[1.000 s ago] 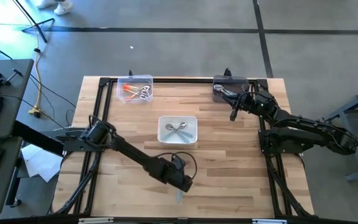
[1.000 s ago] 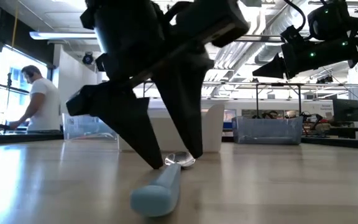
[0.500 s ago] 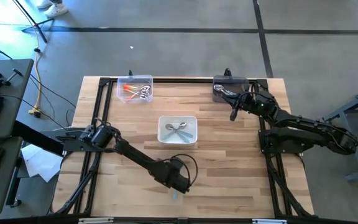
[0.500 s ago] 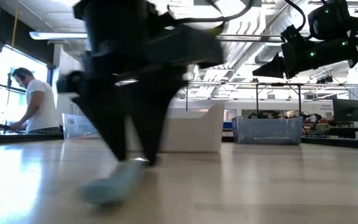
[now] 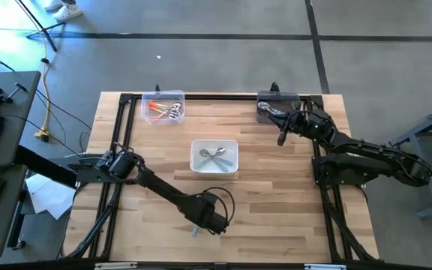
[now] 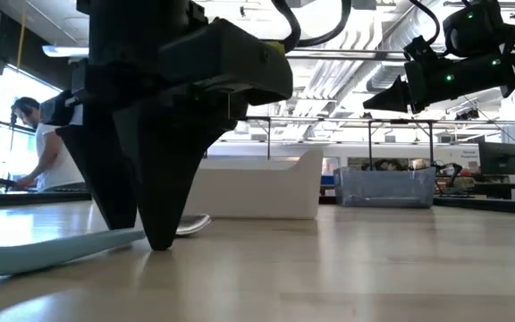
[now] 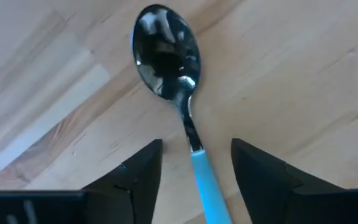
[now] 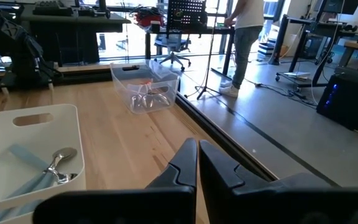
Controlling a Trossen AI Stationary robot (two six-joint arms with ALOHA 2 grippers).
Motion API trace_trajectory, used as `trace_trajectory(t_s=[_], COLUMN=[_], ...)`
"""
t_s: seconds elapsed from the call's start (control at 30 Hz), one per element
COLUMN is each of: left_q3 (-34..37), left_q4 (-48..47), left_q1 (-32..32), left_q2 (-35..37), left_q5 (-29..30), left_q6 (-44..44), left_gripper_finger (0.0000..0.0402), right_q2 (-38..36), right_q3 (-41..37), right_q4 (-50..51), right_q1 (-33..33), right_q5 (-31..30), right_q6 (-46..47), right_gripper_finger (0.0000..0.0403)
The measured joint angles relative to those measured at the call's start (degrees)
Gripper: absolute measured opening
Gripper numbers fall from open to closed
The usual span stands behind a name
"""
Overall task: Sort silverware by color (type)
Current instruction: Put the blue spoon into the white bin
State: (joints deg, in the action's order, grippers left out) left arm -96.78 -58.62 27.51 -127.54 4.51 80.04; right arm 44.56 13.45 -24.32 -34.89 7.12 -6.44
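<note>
A spoon with a light-blue handle and a shiny bowl lies flat on the wooden table near its front edge. My left gripper points straight down over it and is open. One finger stands on each side of the handle just behind the neck, with a gap on both sides. In the low view its fingertips reach down to the table top beside the spoon. My right gripper is shut and hovers level at the far right, holding nothing.
A white bin at the table's middle holds blue-handled spoons. A clear bin at the far left holds orange-handled ones. A grey bin stands at the far right. Black rails run along the table's sides. A person stands in the room behind.
My left gripper has tipped from a slant to pointing straight down and stayed open. The blue-handled spoon has turned about on the table. Its handle, which pointed at the near edge, has swung toward the table's left. Its bowl has stayed near the fingers.
</note>
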Motion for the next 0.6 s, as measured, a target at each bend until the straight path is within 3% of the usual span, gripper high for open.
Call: trace_trajectory(t_s=[0.13, 0.33, 0.6], left_q3=[0.1, 0.12, -3.17], left_q4=[0.32, -0.25, -7.04], left_q1=[-0.02, -0.11, -0.57], left_q2=[0.02, 0.07, -0.03], left_q5=[-1.24, -2.65, -2.73], left_q6=[-3.62, -9.89, -17.29], left_gripper_finger=[0.0134, 0.0022, 0.0016], right_q2=[0.0, 0.0, 0.0], right_q3=[0.0, 0.0, 0.0], right_q4=[0.0, -0.03, -0.05], right_q1=[0.0, 0.0, 0.0], right_q5=[-0.01, -0.01, 0.38], right_q6=[0.0, 0.0, -0.02], right_gripper_finger=[0.0, 0.0, 0.0])
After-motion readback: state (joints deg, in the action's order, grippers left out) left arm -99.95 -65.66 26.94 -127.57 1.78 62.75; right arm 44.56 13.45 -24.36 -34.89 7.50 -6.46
